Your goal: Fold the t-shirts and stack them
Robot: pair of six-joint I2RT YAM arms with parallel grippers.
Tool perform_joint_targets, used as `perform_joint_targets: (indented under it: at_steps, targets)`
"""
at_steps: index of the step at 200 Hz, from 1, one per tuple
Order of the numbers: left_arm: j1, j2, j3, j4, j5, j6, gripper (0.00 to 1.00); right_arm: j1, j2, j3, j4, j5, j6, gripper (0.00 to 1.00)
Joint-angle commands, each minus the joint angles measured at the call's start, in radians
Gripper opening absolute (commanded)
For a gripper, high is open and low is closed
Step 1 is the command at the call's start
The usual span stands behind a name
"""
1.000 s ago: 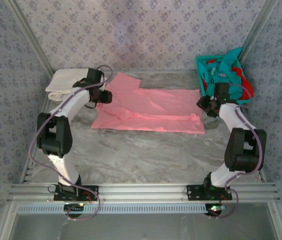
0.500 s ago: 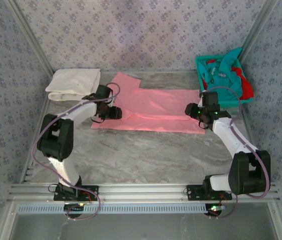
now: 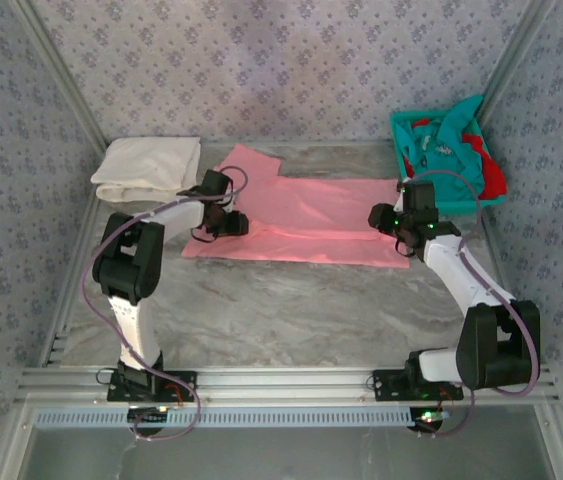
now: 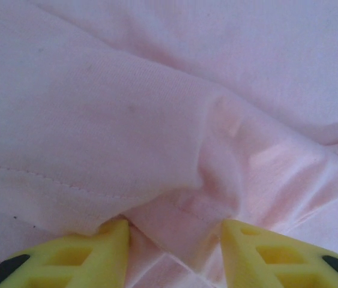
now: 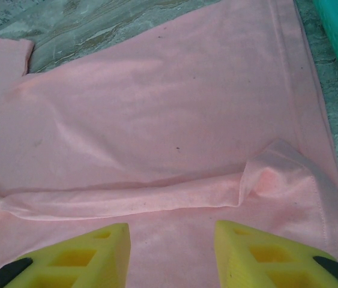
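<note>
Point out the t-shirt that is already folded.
The cream-white cloth t-shirt, a compact bundle far left; the salmon pink cloth t-shirt lies spread flat, the teal t-shirt crumpled.

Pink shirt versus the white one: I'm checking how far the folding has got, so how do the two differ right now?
The pink shirt lies spread open, with a long raised crease; the white shirt is folded into a thick bundle. The pink shirt covers the far middle of the table; the white shirt sits in the far left corner, taking far less room. Both are plain cloth, resting on the table.
</note>
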Motion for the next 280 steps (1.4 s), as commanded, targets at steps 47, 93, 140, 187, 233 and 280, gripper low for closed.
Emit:
perform_joint_targets:
  at_steps: [47, 93, 140, 187, 233, 280]
  targets:
    - [-0.004, 0.083, 0.118, 0.003, -0.049, 0.028, 0.21, 0.003, 0.001, 0.005, 0.019, -0.009, 0.0, 0.43]
    - [-0.007, 0.108, 0.184, -0.024, -0.056, 0.028, 0.0, -0.008, -0.004, 0.005, 0.012, -0.019, -0.003, 0.43]
    - [-0.01, 0.109, 0.25, -0.067, -0.109, 0.059, 0.0, -0.012, -0.006, 0.008, 0.013, -0.027, -0.002, 0.44]
    - [-0.01, 0.172, 0.397, -0.159, -0.13, 0.09, 0.02, -0.011, -0.008, 0.012, 0.013, -0.044, -0.004, 0.44]
    - [0.033, -0.059, 0.088, 0.057, -0.157, -0.06, 0.41, -0.006, -0.017, 0.005, 0.003, -0.052, -0.023, 0.44]
    - [0.069, -0.091, -0.053, 0.124, -0.146, -0.126, 0.51, 0.005, -0.01, 0.0, 0.024, -0.078, -0.034, 0.45]
